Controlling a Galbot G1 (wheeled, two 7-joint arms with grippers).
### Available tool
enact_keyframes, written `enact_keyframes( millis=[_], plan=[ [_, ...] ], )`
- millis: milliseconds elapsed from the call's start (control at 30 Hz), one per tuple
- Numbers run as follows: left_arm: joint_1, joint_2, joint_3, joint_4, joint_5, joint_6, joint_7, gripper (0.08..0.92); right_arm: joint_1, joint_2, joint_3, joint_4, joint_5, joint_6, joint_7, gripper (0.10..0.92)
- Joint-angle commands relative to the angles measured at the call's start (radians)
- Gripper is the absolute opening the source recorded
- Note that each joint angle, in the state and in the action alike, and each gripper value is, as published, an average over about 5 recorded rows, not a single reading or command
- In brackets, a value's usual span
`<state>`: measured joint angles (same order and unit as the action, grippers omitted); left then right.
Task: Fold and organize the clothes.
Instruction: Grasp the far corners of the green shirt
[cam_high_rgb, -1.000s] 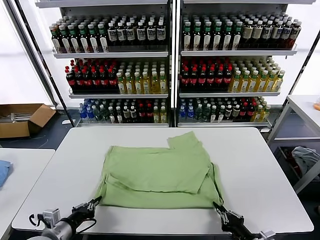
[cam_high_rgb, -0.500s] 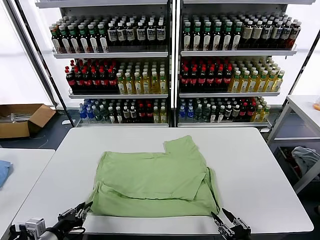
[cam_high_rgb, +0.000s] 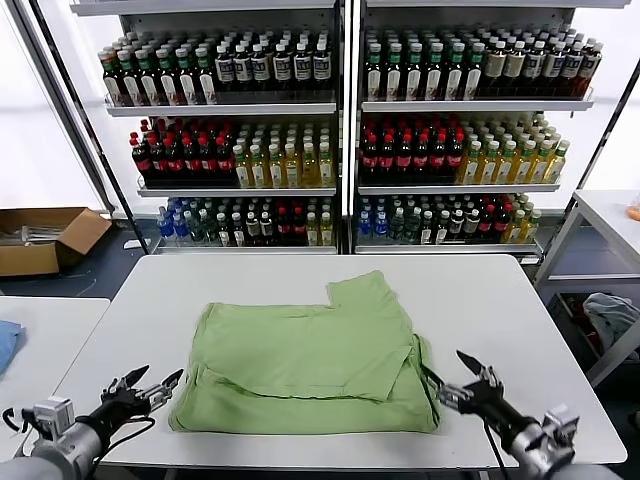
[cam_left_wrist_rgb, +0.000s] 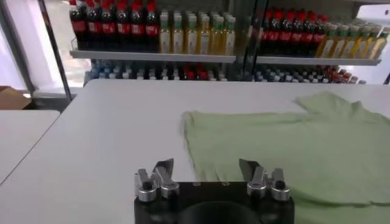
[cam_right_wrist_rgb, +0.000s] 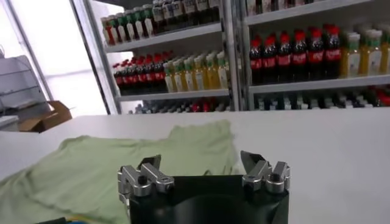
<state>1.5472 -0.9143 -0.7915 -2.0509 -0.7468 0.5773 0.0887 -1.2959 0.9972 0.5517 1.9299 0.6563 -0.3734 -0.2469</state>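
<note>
Green polo shirt (cam_high_rgb: 310, 365): half-folded, centre table. Left gripper (cam_high_rgb: 145, 387) at 8 o'clock, right gripper (cam_high_rgb: 470, 385) at 4, both wide, empty. Regrasp corners evenly.

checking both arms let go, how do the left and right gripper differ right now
The left gripper sits off the shirt's near left corner, over bare table; the right gripper sits off its right edge, farther up the table. The left one points right and away, the right one left and away. Both stand open, empty.
</note>
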Motion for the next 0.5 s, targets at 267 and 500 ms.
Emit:
enact_keyframes(
  millis=[267, 500],
  plan=[
    [-0.516, 0.131, 0.364, 0.388, -0.048, 0.000, 0.002, 0.823, 0.730, 0.120, -0.348, -0.672, -0.155, -0.092, -0.052, 0.823],
    [-0.691, 0.115, 0.526, 0.545, -0.089, 0.000, -0.024, 0.823, 0.832, 0.192, -0.381, -0.839, -0.195, -0.074, -0.067, 0.823]
  ],
)
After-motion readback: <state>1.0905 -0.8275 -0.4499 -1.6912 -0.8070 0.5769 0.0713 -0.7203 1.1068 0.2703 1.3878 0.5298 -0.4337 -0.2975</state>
